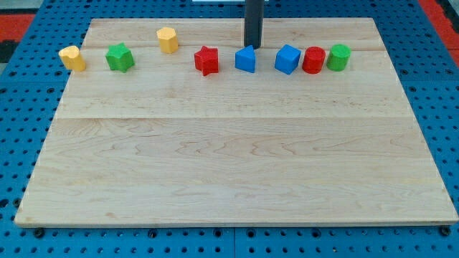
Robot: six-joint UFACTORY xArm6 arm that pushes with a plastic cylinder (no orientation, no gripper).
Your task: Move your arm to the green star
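Green star (120, 57): flat on board, top-left, betw 2 yellow blocks, untouched.

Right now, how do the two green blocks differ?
The green star has a pointed outline; the green cylinder is rounded. The green star sits near the view's left, beside the yellow block; the green cylinder is at the right end of the row, touching the red cylinder. My tip is nearer the green cylinder. Both are green and in the top row.

My tip (252, 47) is the lower end of a straight, dark grey rod with smooth, parallel sides. No cables, screws or markings show on it.
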